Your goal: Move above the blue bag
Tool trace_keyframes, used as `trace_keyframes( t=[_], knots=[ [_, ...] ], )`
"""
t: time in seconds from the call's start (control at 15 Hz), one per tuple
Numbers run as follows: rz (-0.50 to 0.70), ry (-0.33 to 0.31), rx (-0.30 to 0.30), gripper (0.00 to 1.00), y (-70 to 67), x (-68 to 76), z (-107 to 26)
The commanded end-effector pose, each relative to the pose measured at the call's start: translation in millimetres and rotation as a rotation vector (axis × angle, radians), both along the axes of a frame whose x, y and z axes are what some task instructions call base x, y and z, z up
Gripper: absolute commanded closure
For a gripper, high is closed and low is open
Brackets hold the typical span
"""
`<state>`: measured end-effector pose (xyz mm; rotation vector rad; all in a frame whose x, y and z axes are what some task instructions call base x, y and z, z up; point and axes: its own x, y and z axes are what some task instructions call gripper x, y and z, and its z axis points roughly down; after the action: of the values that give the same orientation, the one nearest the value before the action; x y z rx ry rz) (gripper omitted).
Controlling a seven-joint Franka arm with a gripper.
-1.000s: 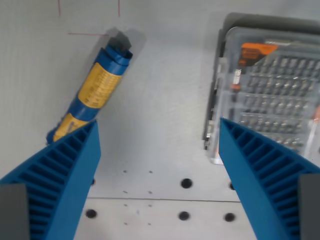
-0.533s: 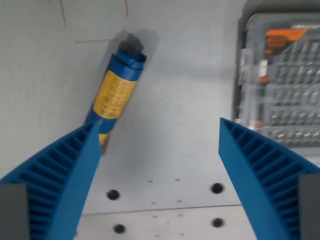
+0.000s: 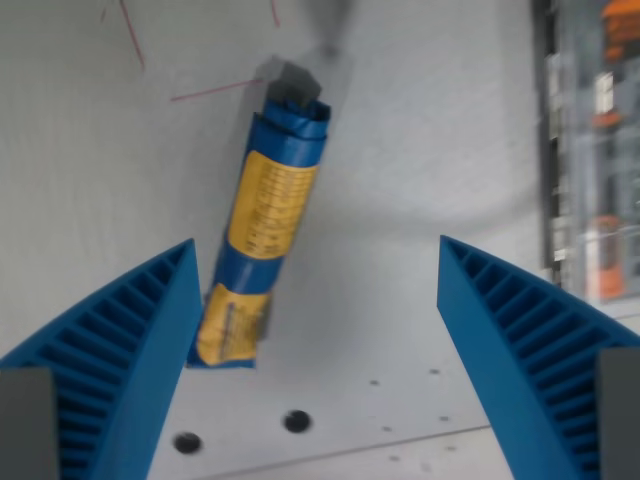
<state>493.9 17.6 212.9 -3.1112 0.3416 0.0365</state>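
The blue bag (image 3: 262, 232) is a rolled blue bag with a yellow label, lying tilted on the white table, its dark end toward the top. It sits left of centre in the wrist view, its lower end next to the left blue finger (image 3: 130, 350). My gripper (image 3: 315, 265) is open and empty above the table, with the right finger (image 3: 520, 350) well away from the bag. The bag lies mostly between the two fingers.
A clear plastic case of screwdriver bits (image 3: 595, 150) with orange parts lies at the wrist view's right edge. Thin red lines (image 3: 210, 90) mark the table at upper left. Small round holes (image 3: 296, 421) dot the table near the bottom.
The camera has moved toward the bag: the whole scene has shifted right and down in view. The bag now lies nearer the centre and the bit case has slid to the right edge.
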Motion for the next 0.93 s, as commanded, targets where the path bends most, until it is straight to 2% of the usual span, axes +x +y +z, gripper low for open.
trace_keyframes(
  t=[0.07,0.53,0.93],
  knots=[
    [-0.238,-0.088,-0.007,0.00,9.1,-5.9,-11.7],
    [-0.296,-0.095,-0.005,0.00,24.6,-15.6,-37.3],
    [-0.308,-0.093,-0.006,0.00,32.5,-21.9,-51.2]
  ],
)
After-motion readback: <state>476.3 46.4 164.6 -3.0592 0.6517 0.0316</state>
